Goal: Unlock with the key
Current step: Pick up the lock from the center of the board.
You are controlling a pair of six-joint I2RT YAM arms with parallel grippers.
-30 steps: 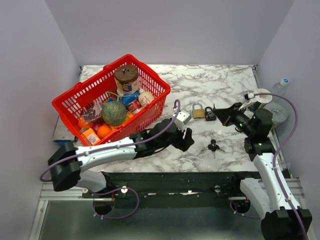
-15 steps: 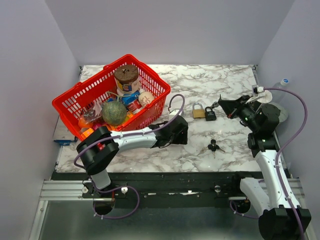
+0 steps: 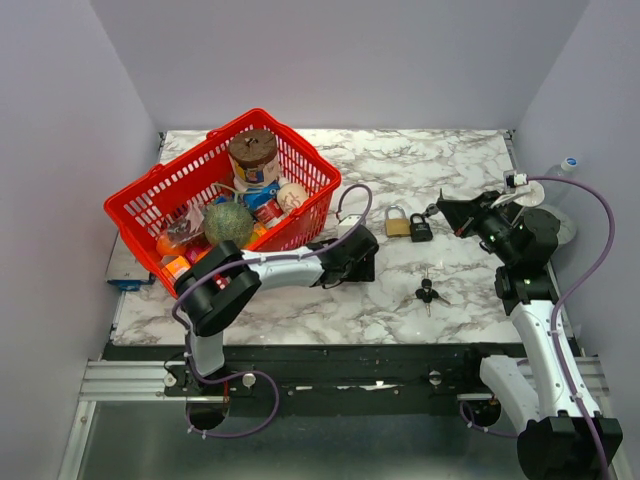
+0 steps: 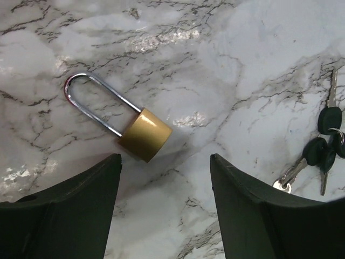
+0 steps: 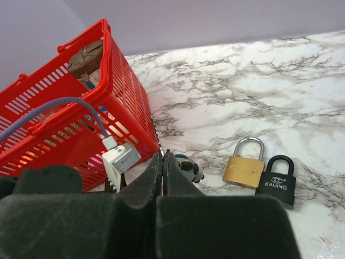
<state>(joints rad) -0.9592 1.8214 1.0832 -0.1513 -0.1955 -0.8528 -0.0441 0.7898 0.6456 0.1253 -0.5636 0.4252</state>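
A brass padlock (image 3: 397,222) with a long steel shackle lies on the marble table, apart from a second brass padlock with a short shackle, which lies beside a black padlock (image 3: 421,229). A bunch of keys (image 3: 427,292) with black heads lies nearer the front edge. My left gripper (image 3: 367,262) hovers low just left of the other two locks, open and empty. In the left wrist view the long-shackled brass padlock (image 4: 145,134) lies just beyond the fingertips of the left gripper (image 4: 164,157), and the keys (image 4: 323,151) are at the right edge. My right gripper (image 3: 441,208) is raised right of the locks, shut on a key, with more keys hanging from it. Its wrist view shows the right gripper (image 5: 163,154) above the second brass padlock (image 5: 245,170) and the black padlock (image 5: 276,181).
A red basket (image 3: 318,166) full of groceries stands at the back left, close behind my left arm. The basket (image 5: 116,91) fills the left of the right wrist view. A round white object (image 3: 556,222) sits at the table's right edge.
My left arm has folded back, elbow swinging toward the basket, while its gripper stayed near the long-shackled brass padlock and opened a little wider. The right gripper rose slightly, then held still.
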